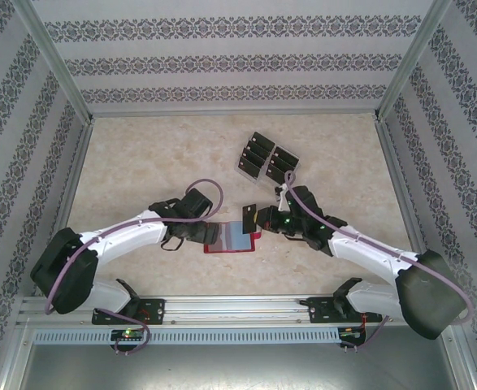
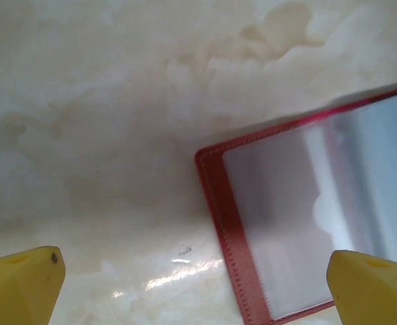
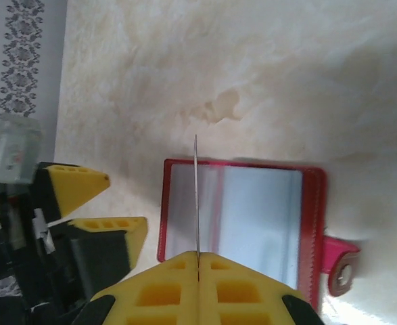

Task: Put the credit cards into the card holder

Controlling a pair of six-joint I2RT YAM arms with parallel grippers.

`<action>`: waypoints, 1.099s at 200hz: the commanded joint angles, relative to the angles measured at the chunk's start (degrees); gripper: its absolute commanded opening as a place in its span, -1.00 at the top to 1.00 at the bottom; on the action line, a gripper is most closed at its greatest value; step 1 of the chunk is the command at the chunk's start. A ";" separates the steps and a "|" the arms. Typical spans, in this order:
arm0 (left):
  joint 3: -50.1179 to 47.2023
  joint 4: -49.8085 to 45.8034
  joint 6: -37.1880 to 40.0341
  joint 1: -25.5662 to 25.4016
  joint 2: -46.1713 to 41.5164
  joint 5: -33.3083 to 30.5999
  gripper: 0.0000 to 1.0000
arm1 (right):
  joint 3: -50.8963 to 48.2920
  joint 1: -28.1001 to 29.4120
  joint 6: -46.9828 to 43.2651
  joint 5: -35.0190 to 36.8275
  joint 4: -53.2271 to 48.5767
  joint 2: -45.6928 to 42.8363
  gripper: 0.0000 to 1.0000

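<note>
card holder [image 1: 231, 237] on table [image 1: 140, 162], left hand [image 1: 208, 233] left of it, right hand [image 1: 264, 218] right; card stand [image 1: 266, 158] behind

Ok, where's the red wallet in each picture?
Top external: the red wallet lies open low in the middle, between the two arms.
Left wrist: the wallet is at the lower right, running off the edge.
Right wrist: the wallet sits lower middle, behind the credit card seen edge-on.
Shared landmark: the pale marbled table under it.
</note>
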 commanded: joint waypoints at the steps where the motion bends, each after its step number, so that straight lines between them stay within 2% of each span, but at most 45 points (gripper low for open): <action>1: -1.41 2.03 -1.64 -1.51 1.72 -1.82 -1.00 | -2.38 1.79 4.75 0.78 11.04 -0.29 1.00; 43: -1.72 4.88 -2.42 -3.37 4.88 -2.50 -1.00 | -6.02 4.28 5.61 2.06 18.59 2.20 1.00; 86: -1.18 2.64 -4.22 -4.16 7.26 -5.95 -1.00 | -7.31 5.35 5.58 1.88 22.34 6.18 1.00; 135: -3.50 1.67 -7.22 -4.37 6.17 -7.41 -1.00 | -8.42 5.42 6.30 0.99 28.64 11.42 1.00; 220: -4.41 -0.02 -7.89 -4.35 3.75 -8.37 -1.00 | -8.33 6.10 7.35 -0.81 35.71 18.36 1.00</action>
